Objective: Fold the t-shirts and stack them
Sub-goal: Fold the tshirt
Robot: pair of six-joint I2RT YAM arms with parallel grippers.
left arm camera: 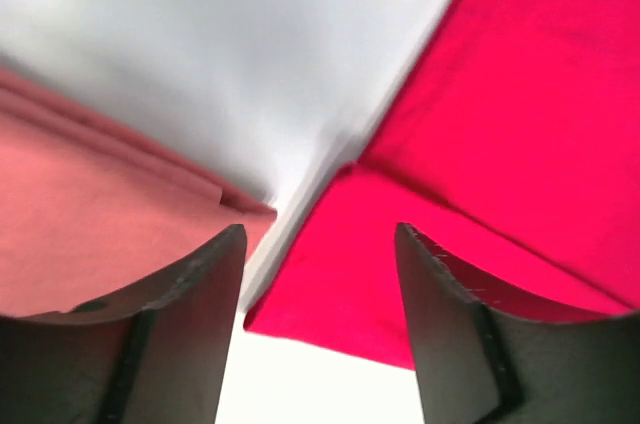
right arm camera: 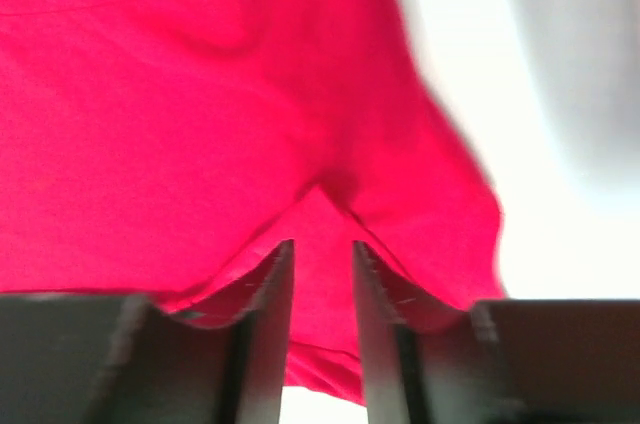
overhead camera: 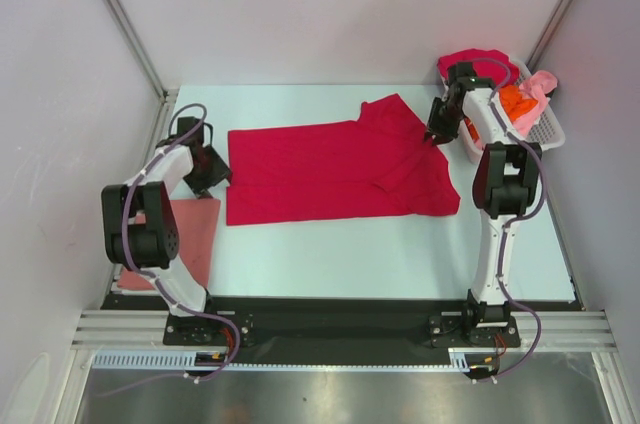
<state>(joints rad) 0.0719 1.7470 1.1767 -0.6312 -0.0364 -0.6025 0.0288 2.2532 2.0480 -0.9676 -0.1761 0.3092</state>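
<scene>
Overhead rear view; wrist views close over the shared crimson t-shirt (overhead camera: 330, 169)

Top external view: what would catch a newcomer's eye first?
A crimson red cloth t-shirt lies spread across the middle of the table, the left hand at its left edge and the right hand at its right side. Far right, a white slotted plastic basket holds red, orange and pink cloth. Near left lies a folded dusty salmon pink t-shirt.
</scene>
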